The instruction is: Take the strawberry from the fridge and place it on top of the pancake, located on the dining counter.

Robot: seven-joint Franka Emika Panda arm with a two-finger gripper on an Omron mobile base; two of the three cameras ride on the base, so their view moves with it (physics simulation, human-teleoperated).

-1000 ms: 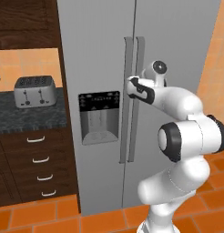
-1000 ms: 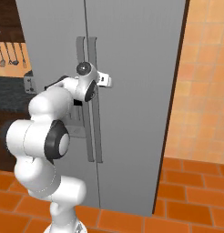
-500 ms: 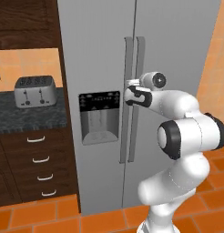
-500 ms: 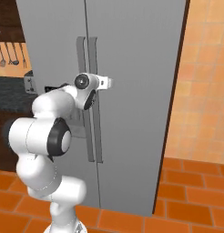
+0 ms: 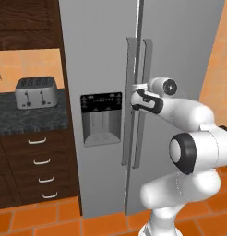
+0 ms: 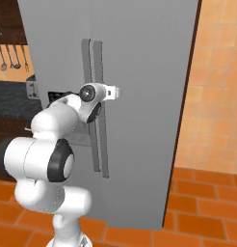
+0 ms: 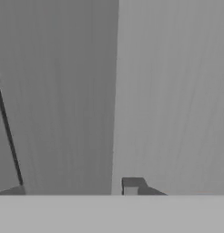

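Observation:
The tall grey fridge [image 5: 101, 55] stands with the right door only slightly ajar, so the strawberry is hidden. Its black dispenser panel [image 5: 101, 117] is on the left door. My gripper [image 5: 134, 95] reaches level to the two long vertical handles [image 5: 130, 138] at the middle seam, at about dispenser height. In the hand view a grey handle bar [image 7: 68, 113] runs between my fingers, with one dark fingertip [image 7: 132, 185] pressed at its right side; the gripper [image 7: 70, 189] is shut on it. From the right base view my hand [image 6: 108, 90] covers the handles [image 6: 94, 149]. The pancake and dining counter are out of view.
Left of the fridge, a silver toaster [image 5: 36, 91] sits on a dark speckled worktop [image 5: 27, 117] above dark drawers [image 5: 39, 166]. Utensils [image 6: 12, 55] hang on the wall. An orange tiled wall [image 6: 217, 96] stands to the right of the fridge, with orange floor tiles [image 6: 202, 212] in front.
My hand has dropped slightly and pulled back with the right door's handle. The jaws have gone from wide open to closed around the handle bar. The right door has begun to swing open.

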